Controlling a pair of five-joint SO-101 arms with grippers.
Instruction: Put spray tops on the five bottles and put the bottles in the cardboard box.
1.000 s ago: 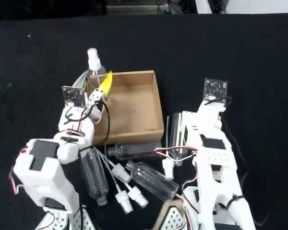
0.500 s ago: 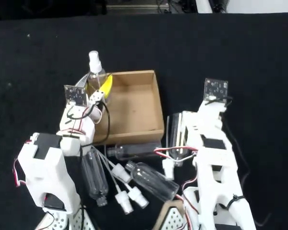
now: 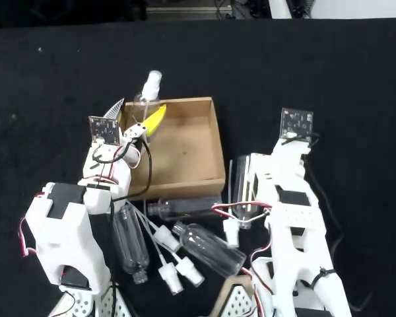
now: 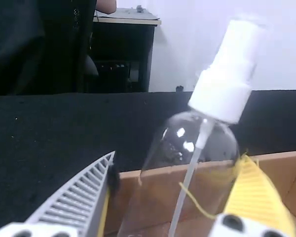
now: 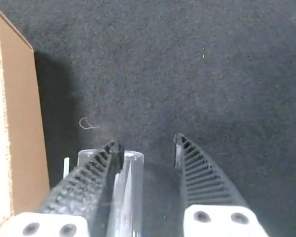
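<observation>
We see the left gripper (image 4: 177, 158) wide open at the far left corner of the cardboard box (image 3: 185, 187). Between its jaws stands a clear bottle (image 4: 200, 143) that already carries a white spray top (image 4: 224, 84). The bottle tilts toward the yellow finger (image 4: 256, 187) and seems to touch it, while an open gap separates it from the grey finger (image 4: 76, 202). So the gripper clamps nothing. The wall of the box is directly beyond the two fingers.

The right gripper (image 5: 148, 142) is low over the black table (image 3: 330, 79), just beside the box, and its jaws are partly open. A second bottle (image 5: 126, 192) lies mostly under the left finger. Only its edge shows between the jaws, and a gap stays free up to the other finger.

Behind both grippers, near the bases of the arms, three more bottles (image 3: 208, 249) lie on their sides. Loose spray tops (image 3: 171, 277) lie among them, with their thin tubes pointing toward the left arm.
</observation>
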